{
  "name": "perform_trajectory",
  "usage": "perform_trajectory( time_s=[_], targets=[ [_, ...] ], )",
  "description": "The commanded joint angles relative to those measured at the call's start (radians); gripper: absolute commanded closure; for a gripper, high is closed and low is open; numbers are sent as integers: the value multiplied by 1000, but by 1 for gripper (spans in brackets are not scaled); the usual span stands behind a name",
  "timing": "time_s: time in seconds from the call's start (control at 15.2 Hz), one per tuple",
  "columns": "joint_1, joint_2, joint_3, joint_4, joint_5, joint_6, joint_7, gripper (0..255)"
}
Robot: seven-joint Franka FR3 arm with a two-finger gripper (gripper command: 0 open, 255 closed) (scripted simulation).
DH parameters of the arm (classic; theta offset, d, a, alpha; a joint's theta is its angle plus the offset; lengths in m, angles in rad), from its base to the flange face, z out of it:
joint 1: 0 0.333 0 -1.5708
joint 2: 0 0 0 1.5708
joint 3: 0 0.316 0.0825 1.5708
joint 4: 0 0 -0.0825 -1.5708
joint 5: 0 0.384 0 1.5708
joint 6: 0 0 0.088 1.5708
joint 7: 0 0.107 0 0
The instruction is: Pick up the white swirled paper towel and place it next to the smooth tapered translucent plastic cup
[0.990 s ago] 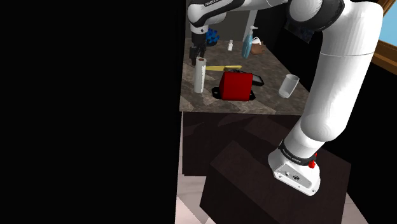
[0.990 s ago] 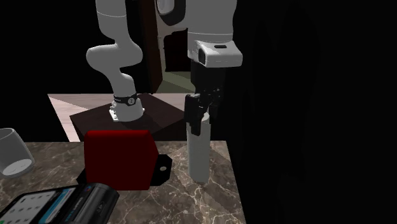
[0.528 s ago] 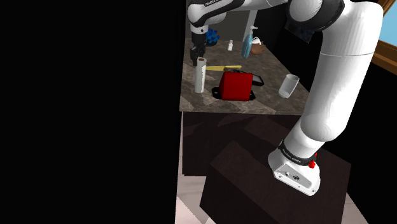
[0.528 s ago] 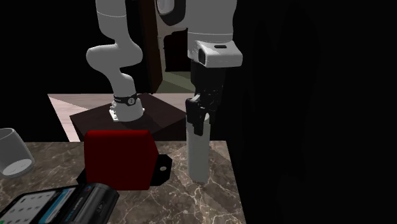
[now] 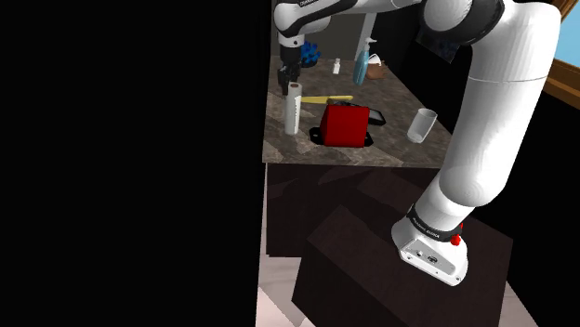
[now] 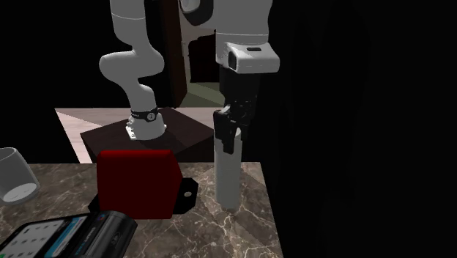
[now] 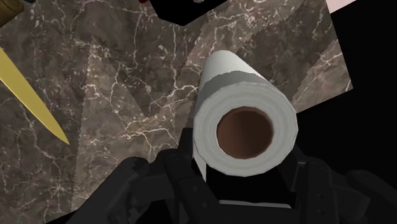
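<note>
The white paper towel roll [image 5: 293, 111] stands upright near the marble counter's edge on the shoulder view's left. My gripper [image 5: 290, 85] comes down from above and is shut on its top end. In the second exterior view the black fingers [image 6: 228, 139] clasp the upper part of the roll [image 6: 228, 183]. The wrist view looks down the roll [image 7: 245, 95] into its brown core, with my gripper [image 7: 245, 168] pressing on it from both sides. The translucent tapered cup [image 5: 422, 124] stands at the counter's other end, beyond a red box, and appears again in the second exterior view [image 6: 15, 176].
A red box [image 5: 346, 124] on a black base sits between roll and cup. A yellow strip [image 5: 325, 98] lies behind the roll. A dark keypad device [image 6: 66, 234] lies at the counter's near side. Small items crowd the counter's far end [image 5: 358, 67]. Black area lies beyond the counter edge.
The fingers have shut on the top of the paper towel roll. Since then the hand and roll have barely shifted.
</note>
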Motion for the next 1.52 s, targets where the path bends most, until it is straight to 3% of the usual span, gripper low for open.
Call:
perform_trajectory(
  time_s=[0.0,1.45],
  targets=[
    [0,-6,0,15,0,-22,0,255],
    [-1,-23,-1,289,-1,-311,-3,255]
  ],
)
